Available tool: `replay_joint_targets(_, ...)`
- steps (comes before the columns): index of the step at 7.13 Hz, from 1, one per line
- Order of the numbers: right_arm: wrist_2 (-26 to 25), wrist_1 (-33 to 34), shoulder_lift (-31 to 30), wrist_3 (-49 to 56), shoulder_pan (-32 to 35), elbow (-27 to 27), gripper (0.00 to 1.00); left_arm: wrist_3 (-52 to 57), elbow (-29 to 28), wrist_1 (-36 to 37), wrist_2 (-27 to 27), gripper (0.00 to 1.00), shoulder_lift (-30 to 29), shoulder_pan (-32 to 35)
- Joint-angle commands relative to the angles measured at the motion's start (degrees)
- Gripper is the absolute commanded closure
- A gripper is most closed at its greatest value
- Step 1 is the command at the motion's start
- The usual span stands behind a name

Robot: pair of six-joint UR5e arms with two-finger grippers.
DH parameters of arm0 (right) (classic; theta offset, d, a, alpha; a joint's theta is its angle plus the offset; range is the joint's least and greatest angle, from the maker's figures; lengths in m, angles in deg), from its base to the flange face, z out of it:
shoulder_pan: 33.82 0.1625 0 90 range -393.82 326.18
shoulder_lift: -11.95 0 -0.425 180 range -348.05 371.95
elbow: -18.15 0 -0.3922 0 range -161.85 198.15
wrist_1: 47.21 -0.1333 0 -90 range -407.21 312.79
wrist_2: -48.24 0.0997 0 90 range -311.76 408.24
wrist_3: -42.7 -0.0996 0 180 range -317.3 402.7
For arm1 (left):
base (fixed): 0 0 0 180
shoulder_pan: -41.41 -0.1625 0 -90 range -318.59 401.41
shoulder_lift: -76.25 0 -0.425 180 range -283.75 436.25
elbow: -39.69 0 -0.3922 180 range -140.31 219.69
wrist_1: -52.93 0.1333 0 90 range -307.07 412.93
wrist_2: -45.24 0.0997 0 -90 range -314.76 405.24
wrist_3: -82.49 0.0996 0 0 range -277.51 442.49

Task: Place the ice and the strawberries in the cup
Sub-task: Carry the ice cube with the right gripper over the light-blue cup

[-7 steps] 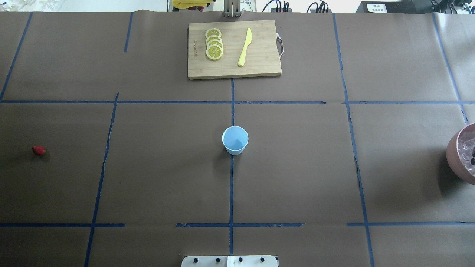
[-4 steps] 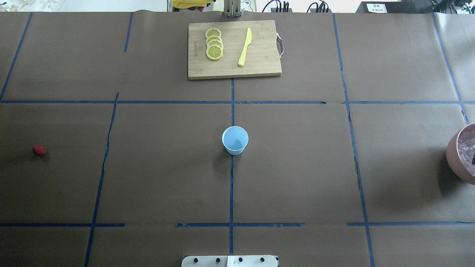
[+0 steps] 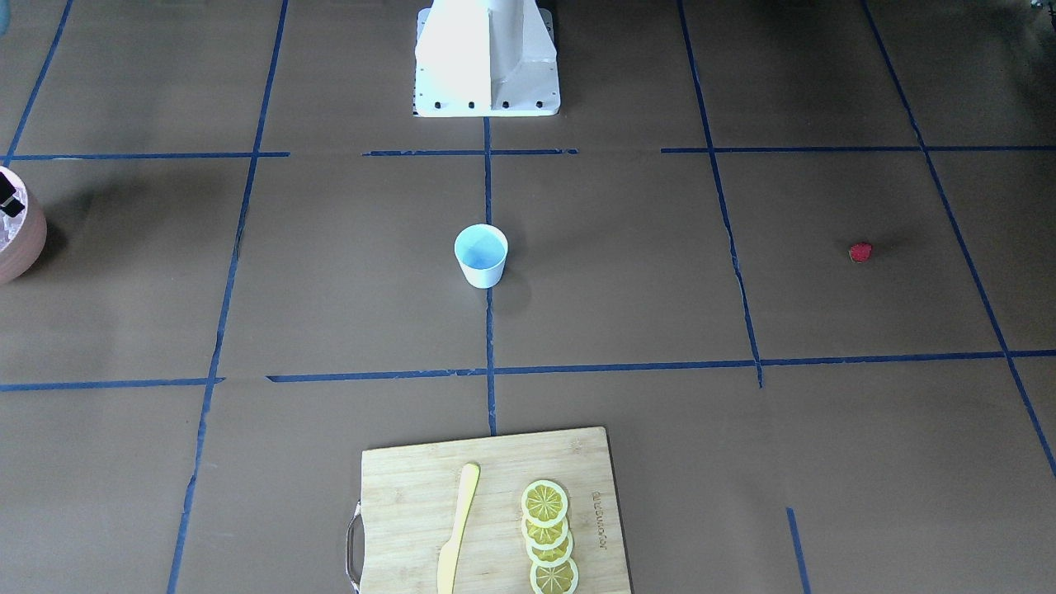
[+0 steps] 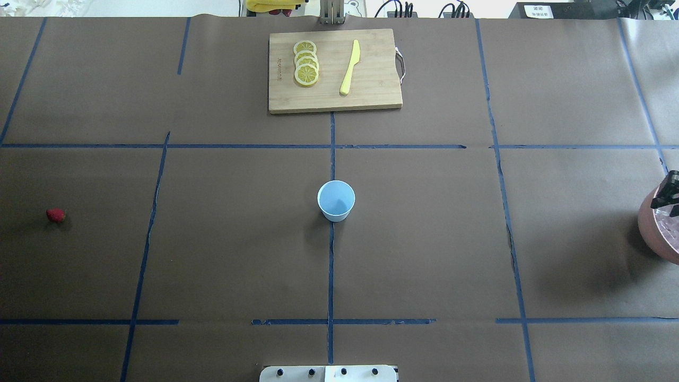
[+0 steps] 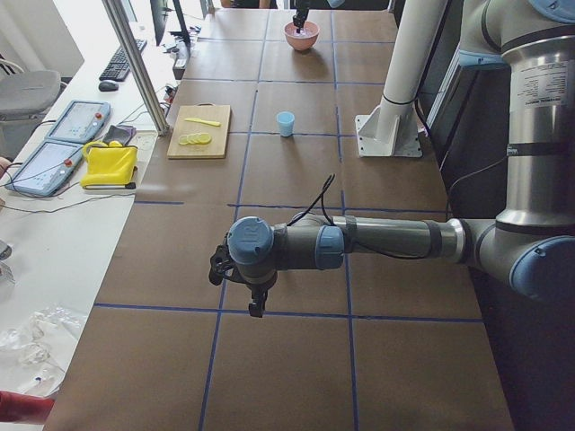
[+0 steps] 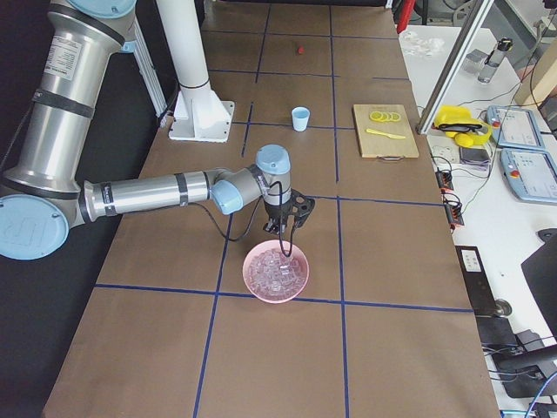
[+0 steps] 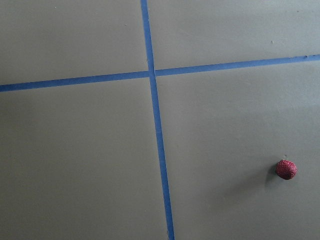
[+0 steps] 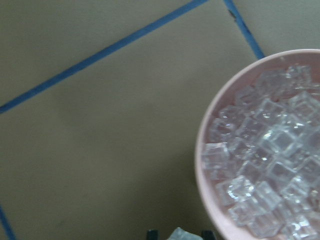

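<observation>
1. My right gripper pinches one ice cube over the rim of the pink bowl. The cup stands well apart.
2. Ice is likely hard, slick and light, so I press on flat opposite faces.
3. The strawberry is probably soft, so I should squeeze its sides gently. I cannot tell how far my left gripper is open.

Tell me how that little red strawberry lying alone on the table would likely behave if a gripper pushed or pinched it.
The strawberry looks small and roundish, so a sideways nudge would probably roll it. Far smaller than the cup, it is likely very light. Soft fruit or firm model cannot be told, so pinch gently.
</observation>
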Motion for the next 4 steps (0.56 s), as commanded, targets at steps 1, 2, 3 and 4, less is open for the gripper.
replay_joint_targets(1,1.1,0.2,10.3,-15.1,-5.3,-2.4,0.98,0.1,2.2,0.0,-0.1,0.00,1.3,0.1)
replay_joint_targets(2,-0.4,0.6,18.1,-24.5,-10.6,-1.8,0.98,0.1,2.5,-0.1,-0.1,0.00,1.3,0.0)
replay_joint_targets(3,-2.3,4.6,24.8,-29.6,-14.5,-1.6,0.98,0.2,2.5,-1.0,-0.1,0.00,1.3,0.0)
replay_joint_targets(4,-5.6,11.4,33.7,-33.3,-18.4,-0.2,0.97,0.2,2.3,-3.7,0.0,0.00,1.9,0.0)
